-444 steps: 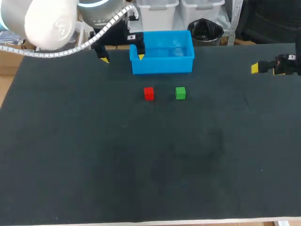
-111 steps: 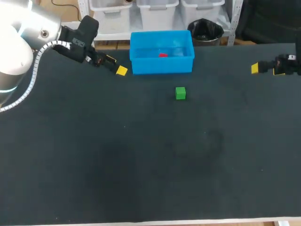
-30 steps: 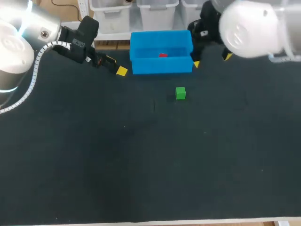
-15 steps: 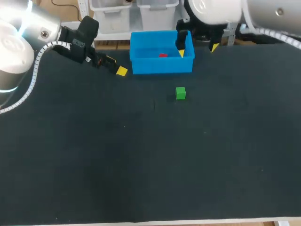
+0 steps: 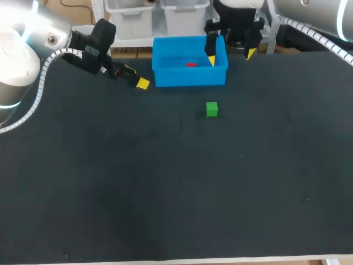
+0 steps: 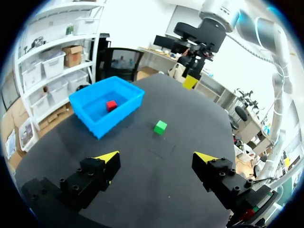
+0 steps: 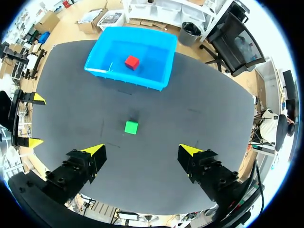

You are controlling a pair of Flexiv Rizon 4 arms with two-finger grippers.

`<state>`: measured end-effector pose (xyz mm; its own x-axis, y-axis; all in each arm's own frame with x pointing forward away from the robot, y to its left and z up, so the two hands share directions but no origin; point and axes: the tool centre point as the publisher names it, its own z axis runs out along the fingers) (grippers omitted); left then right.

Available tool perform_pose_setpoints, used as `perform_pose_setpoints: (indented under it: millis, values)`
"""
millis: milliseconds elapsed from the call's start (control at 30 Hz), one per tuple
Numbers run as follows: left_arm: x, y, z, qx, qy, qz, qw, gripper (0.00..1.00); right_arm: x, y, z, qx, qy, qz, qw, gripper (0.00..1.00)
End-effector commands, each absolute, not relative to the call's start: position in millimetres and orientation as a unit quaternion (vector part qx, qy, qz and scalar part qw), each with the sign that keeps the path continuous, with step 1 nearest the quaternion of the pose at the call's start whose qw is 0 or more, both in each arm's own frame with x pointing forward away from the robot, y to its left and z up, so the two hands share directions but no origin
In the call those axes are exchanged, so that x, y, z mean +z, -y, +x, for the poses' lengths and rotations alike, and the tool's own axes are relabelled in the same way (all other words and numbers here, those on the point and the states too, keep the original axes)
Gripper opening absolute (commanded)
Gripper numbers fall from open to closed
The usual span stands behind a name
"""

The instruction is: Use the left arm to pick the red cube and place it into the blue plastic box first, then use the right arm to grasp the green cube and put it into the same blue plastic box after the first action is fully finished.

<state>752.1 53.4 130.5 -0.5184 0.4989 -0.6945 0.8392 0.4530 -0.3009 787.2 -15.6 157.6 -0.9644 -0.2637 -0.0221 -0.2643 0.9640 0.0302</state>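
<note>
Green cube (image 5: 212, 109) sits flat on the table (image 5: 165, 193) near the box (image 5: 190, 77) front. Red cube (image 5: 191, 64) lies inside the box, whose long side runs left-right. Left gripper (image 6: 156, 156) and right gripper (image 7: 142, 150) gape, empty.

— What do the arms look like?
— Rounded silver-white shells. The left arm (image 5: 44, 30) trails a ribbed white cable (image 5: 38, 83), and the right arm (image 5: 314, 14) has one too.
— And the fingers (image 6: 90, 179)?
— Black blocks dotted with screws, with wedge-shaped yellow tips (image 6: 108, 156).
</note>
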Motion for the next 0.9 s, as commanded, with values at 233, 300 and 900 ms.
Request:
perform_pose_setpoints:
  millis: [233,300,900]
  values:
    - [129.3,-54.2,751.8,-0.322,-0.809,0.414,0.267,1.0,155.2,10.3,755.7,0.025,-0.991,-0.128,0.014,1.0]
    - [129.3,-54.2,751.8,-0.322,-0.809,0.414,0.267,1.0,151.5,5.7,744.9,0.027,-0.991,-0.128,0.012,1.0]
    - [129.3,-54.2,751.8,-0.322,-0.809,0.414,0.267,1.0,116.7,-21.9,709.2,0.01,-0.996,-0.075,0.041,1.0]
